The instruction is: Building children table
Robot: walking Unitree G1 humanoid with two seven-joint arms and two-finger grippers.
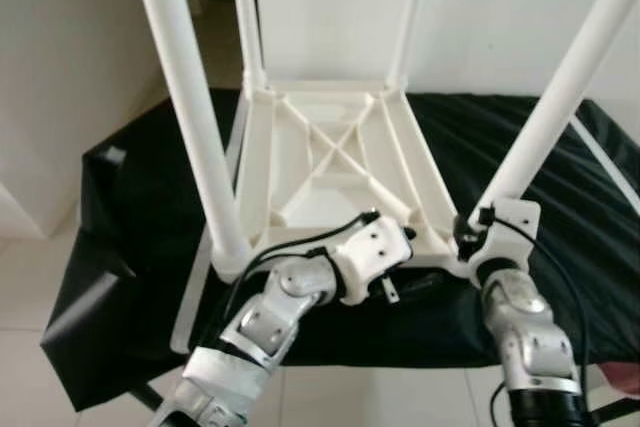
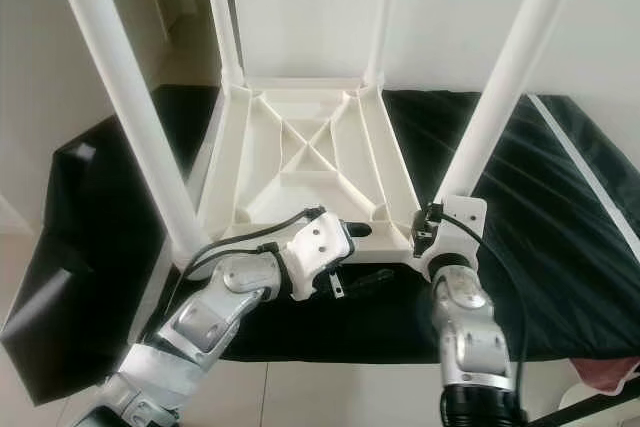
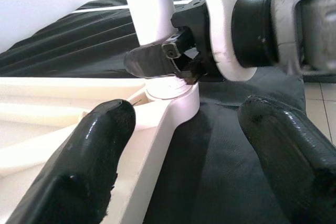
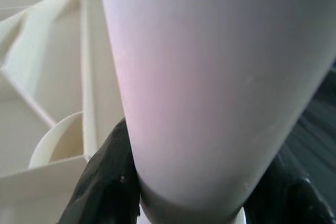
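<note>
At the upturned tabletop's (image 1: 335,162) near-right corner, our right claw (image 3: 181,64) clamped the leg (image 1: 560,97); our left claw (image 3: 178,145) gaped beside it. Seating seemed underway; next, firm twisting.

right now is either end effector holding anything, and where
The right end effector grips the near-right table leg at its base; the left end effector is open, holding nothing.

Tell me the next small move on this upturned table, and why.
Probably twist the near right leg further into its corner socket. The right gripper is shut on that leg's base, all four legs already stand up from the upturned white tabletop on the black cloth, and the left gripper hangs open over the near edge, free to steady the frame.
</note>
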